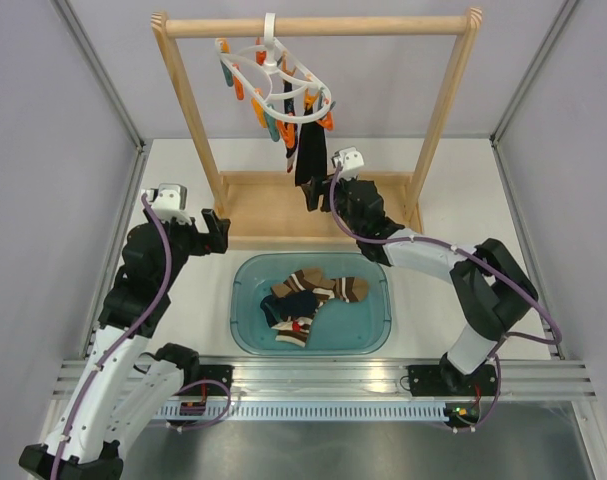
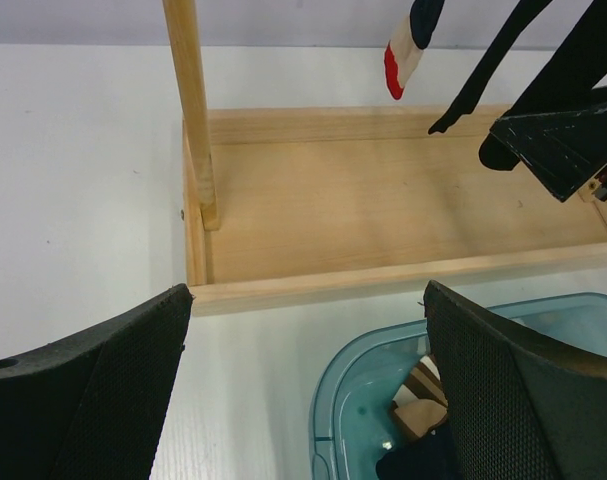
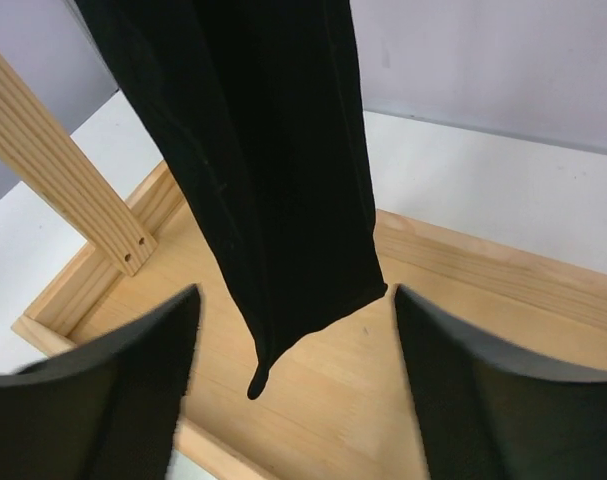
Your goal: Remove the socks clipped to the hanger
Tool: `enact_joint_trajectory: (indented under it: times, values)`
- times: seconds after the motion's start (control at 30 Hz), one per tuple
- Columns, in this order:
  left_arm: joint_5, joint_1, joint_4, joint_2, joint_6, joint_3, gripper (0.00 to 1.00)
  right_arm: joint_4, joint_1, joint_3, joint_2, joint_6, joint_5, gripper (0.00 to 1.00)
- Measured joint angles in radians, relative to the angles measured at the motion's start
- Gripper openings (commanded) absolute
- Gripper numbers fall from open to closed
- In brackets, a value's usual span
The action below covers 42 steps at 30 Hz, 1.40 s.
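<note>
Grey walls, white desk (image 1: 178, 165); wooden frame (image 1: 313, 26) stands at the far side, hanger (image 1: 271, 45) hooked on its top rail. One dark sock (image 1: 308, 155) hangs long from a peg, its toe just above the frame's base board. A second sock (image 2: 403, 55), red-tipped, hangs beside it. More socks (image 1: 308, 295) lie in the teal tub (image 1: 235, 315) near the arms. Risks, as judged: the claw is lined up low on the dark sock, near the toe, so thin cloth may slip out under a pull. If the peg holds hard, a downward tug could swing the hanger, slide it along the rail or lift its hook off; the frame looks light and might shift or tip. A pull at an angle could snag the neighbouring sock. A freed sock let go too soon would land on the base board, not in the tub. Right arm reaches forward and left past the tub, wrist up toward the sock. The right claw (image 3: 293, 300) is wide, one jaw either side of the toe end, no contact visible. Left arm is folded at its own side, with the left claw (image 2: 308, 300) wide, holding nothing, aimed at the frame's near left corner.
</note>
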Motion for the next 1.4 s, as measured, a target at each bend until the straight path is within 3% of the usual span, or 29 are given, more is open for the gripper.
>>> enact_joint_trajectory:
  times: [0.17, 0.2, 0.27, 0.3, 0.4, 0.8, 1.13, 1.4]
  values:
    - [0.0, 0.0, 0.0, 0.001, 0.0, 0.0, 1.0, 0.01, 0.0, 0.016, 0.026, -0.027, -0.015, 0.51]
    - [0.0, 0.0, 0.0, 0.001, 0.0, 0.0, 1.0, 0.011, 0.0, 0.018, 0.029, -0.033, -0.018, 0.4]
    - [0.0, 0.0, 0.0, 0.001, 0.0, 0.0, 1.0, 0.014, 0.0, 0.019, 0.031, -0.046, -0.021, 0.3]
    - [0.0, 0.0, 0.0, 0.001, 0.0, 0.0, 1.0, 0.016, 0.0, 0.019, 0.031, -0.054, -0.023, 0.18]
    - [0.0, 0.0, 0.0, 0.001, 0.0, 0.0, 1.0, 0.017, 0.0, 0.019, 0.031, -0.071, -0.023, 0.04]
    - [0.0, 0.0, 0.0, 0.0, 0.0, 0.0, 1.0, 0.016, 0.014, 0.003, 0.001, -0.111, -0.016, 0.01]
    - [-0.001, 0.0, 0.0, -0.001, 0.0, 0.0, 1.0, -0.011, 0.206, -0.002, -0.048, -0.211, 0.096, 0.01]
    - [0.0, 0.0, 0.0, -0.002, 0.0, 0.0, 1.0, -0.051, 0.278, 0.005, -0.041, -0.235, 0.157, 0.01]
